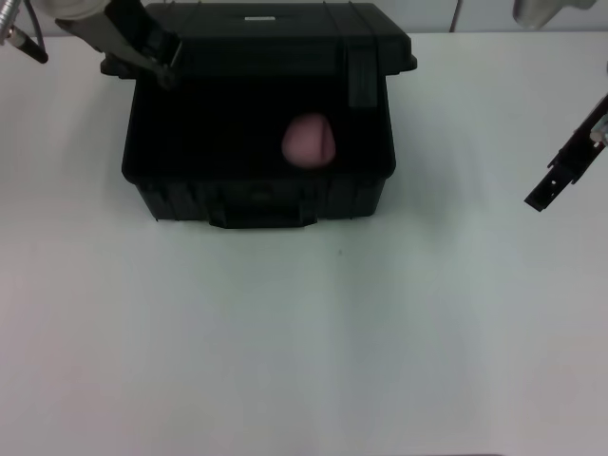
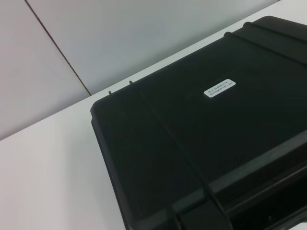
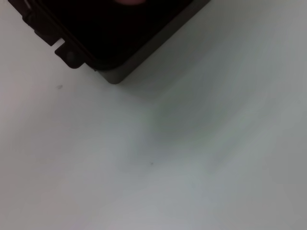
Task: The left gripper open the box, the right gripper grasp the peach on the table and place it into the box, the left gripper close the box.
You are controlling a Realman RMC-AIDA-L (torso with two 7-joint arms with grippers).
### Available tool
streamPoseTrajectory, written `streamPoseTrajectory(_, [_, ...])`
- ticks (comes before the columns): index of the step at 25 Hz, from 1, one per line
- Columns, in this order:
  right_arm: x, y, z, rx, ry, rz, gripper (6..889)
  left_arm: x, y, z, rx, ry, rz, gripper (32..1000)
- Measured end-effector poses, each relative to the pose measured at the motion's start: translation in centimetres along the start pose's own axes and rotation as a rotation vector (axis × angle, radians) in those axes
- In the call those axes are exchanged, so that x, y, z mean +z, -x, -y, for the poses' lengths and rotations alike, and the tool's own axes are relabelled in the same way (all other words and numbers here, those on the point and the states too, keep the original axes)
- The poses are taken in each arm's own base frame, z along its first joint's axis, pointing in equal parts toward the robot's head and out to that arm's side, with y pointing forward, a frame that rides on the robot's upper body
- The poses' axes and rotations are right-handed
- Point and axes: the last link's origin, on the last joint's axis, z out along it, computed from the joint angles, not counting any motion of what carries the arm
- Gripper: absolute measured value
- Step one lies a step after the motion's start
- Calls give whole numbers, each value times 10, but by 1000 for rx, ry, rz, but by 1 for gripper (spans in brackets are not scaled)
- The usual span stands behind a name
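The black box (image 1: 256, 195) stands at the far middle of the table (image 1: 304, 332). Its lid (image 1: 285, 38) is raised at a slant, and the outer face with the white label (image 2: 219, 88) shows. The pale pink peach (image 1: 309, 141) lies inside the box, right of centre. A sliver of the peach (image 3: 129, 2) also shows in the right wrist view, past a box corner (image 3: 110, 72). My left gripper (image 1: 161, 66) is at the lid's left front corner, touching it. My right gripper (image 1: 543, 190) hangs open and empty over the table, well to the right of the box.
White tabletop stretches in front of the box and on both sides of it. A pale wall (image 2: 120, 38) rises behind the table's far edge. One lid latch (image 1: 361, 84) hangs down over the box's right side.
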Motion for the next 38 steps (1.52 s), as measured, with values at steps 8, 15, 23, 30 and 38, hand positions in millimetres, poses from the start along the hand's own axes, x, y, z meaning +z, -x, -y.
streamPoseTrajectory(8, [0, 0, 0, 0, 0, 0, 866, 0, 1, -1, 0, 2, 12, 379])
streamPoseTrajectory(15, [0, 0, 0, 0, -1, 0, 866, 2, 4, 0, -31, 3, 21, 769])
streamPoseTrajectory(23, [0, 0, 0, 0, -1, 0, 866, 2, 4, 0, -26, 2, 21, 835])
streamPoseTrajectory(30, [0, 0, 0, 2, -1, 0, 866, 2, 4, 0, -23, 1, 23, 833])
streamPoseTrajectory(38, [0, 0, 0, 3, -1, 0, 866, 3, 4, 0, -20, 3, 26, 836])
